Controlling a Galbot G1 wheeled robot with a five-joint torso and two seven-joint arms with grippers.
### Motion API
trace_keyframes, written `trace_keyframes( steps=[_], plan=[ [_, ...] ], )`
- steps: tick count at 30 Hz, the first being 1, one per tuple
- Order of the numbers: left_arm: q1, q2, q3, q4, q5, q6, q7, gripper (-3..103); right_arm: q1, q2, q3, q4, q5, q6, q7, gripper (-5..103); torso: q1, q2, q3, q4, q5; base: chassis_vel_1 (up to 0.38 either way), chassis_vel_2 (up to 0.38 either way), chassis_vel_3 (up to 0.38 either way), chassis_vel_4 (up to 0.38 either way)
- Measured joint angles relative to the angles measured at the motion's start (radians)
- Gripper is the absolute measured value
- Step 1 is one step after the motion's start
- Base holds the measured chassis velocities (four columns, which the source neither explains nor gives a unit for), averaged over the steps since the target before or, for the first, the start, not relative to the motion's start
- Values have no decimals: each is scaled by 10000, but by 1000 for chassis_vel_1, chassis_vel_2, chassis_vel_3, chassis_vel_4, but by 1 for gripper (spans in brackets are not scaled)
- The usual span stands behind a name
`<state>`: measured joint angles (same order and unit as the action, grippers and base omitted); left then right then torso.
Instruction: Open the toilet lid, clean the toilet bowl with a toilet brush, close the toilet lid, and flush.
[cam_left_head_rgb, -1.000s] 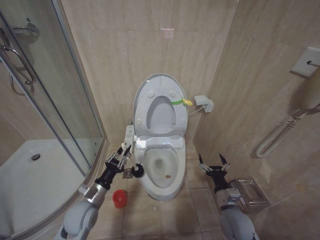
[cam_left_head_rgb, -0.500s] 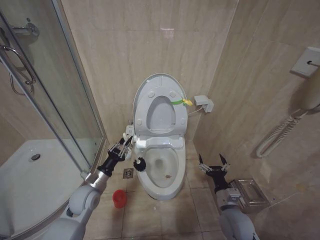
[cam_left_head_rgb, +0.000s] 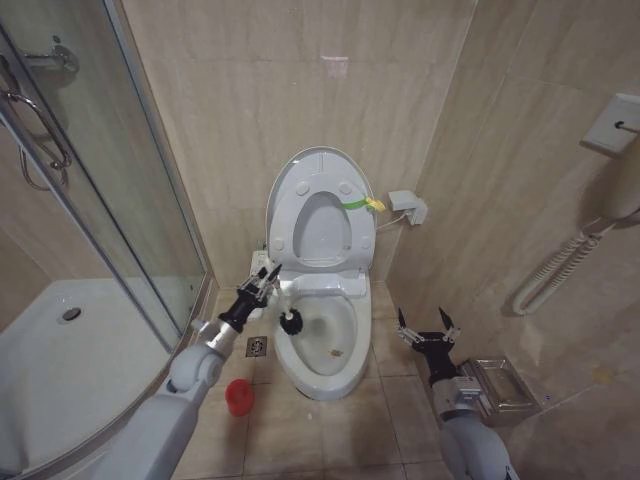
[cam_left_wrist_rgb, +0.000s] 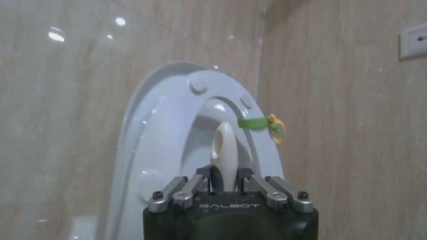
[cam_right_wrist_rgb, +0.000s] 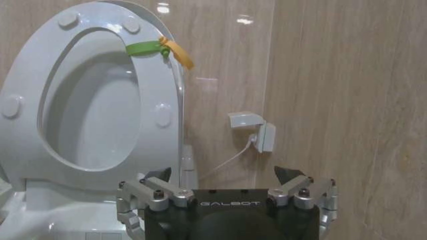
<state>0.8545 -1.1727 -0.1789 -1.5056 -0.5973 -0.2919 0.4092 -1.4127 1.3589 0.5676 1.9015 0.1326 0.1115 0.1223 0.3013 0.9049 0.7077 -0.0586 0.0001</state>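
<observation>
One arm at work: left gripper (cam_left_head_rgb: 266, 283) held out over the left rim of the toilet bowl (cam_left_head_rgb: 322, 345), fingers clamped on the handle of the toilet brush (cam_left_head_rgb: 290, 320). Confirmed in the left wrist view, where the white handle end stands up between the closed-in fingers (cam_left_wrist_rgb: 193, 186). Long axis of the brush slanting down and to the robot's right from the grip, dark bristle head hanging just inside the bowl's left rear edge, above the water; contact with the ceramic not determinable. Bowl interior lying below and to the right of the fingers, so the scrubbing stroke judged to call for a lowering along that same slant, toward the small brown mark (cam_left_head_rgb: 337, 352) on the bowl's inner face.

Toilet lid (cam_left_head_rgb: 320, 215) upright against the rear wall, seat raised with it, green-and-yellow loop (cam_left_head_rgb: 361, 204) at its right edge. Opening step judged complete; cleaning just beginning; closing and flushing outstanding.

Right gripper (cam_left_head_rgb: 426, 333) parked low beside the bowl's right side, fingers wide apart, empty, well clear of the brush. Left arm plainly the nearer to the work. Red brush holder (cam_left_head_rgb: 237, 397) on the floor, left of the bowl's base.
</observation>
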Motion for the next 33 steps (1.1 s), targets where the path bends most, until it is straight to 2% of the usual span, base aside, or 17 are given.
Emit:
trace_keyframes(
  steps=[2,12,33],
  plan=[
    [-494,-134,484,551,19,-43,8,24,0,0,0,0,0,0,0,100,0,0,0,0,0,0,0,0,0],
    [-1404,-391,1484,1462,218,-49,32,24,0,0,0,0,0,0,0,100,0,0,0,1,0,0,0,0,0],
    [-2189,-1054,2582,2469,401,18,-111,24,0,0,0,0,0,0,0,100,-1,0,-1,1,1,0,0,0,0]
  ],
)
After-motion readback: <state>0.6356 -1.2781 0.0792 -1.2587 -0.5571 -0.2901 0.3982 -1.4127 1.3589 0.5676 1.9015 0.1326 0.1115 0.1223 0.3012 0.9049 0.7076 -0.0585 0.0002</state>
